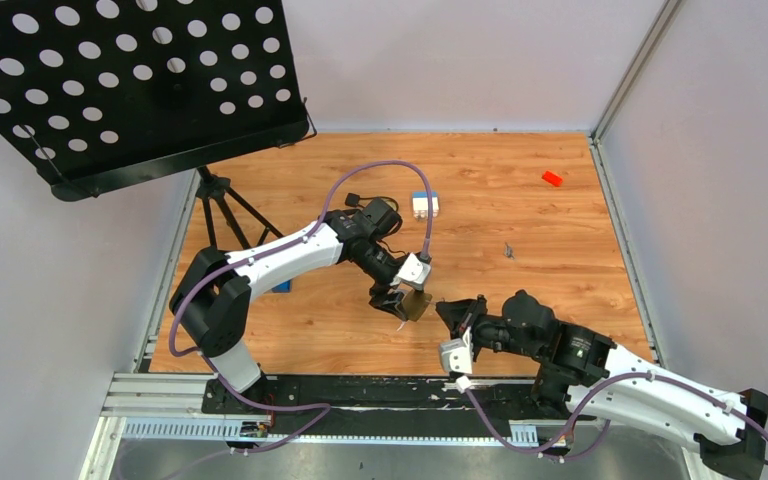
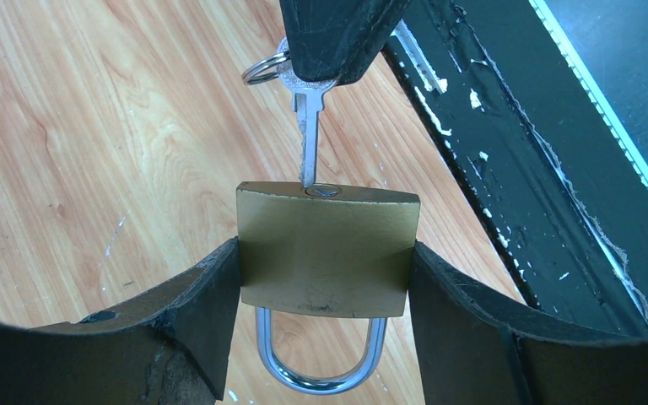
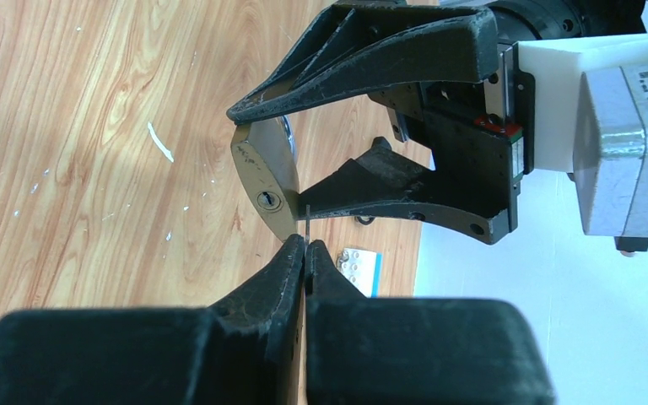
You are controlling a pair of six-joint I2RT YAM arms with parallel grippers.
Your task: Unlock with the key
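The brass padlock (image 2: pixel 327 249) is clamped by its sides in the left jaws, above the tabletop (image 2: pixel 93 126). The key (image 2: pixel 308 139) is pinched in the closed right jaws, its tip close to the padlock's end face, just beside the keyhole (image 2: pixel 325 191).

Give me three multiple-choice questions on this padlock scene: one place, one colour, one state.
1. Where is the small red block? A far right of the wooden table; B near left corner; C in the right jaws.
2. What colour is the body of the square metal padlock? A black; B brass; C red.
3. How is the thin silver metal key? A lying flat; B buried in the lock; C gripped by the right jaws, tip near the keyhole face.
Answers: A, it lies alone near the far right corner. B, golden body between the left jaws. C, nearly its whole blade shows.
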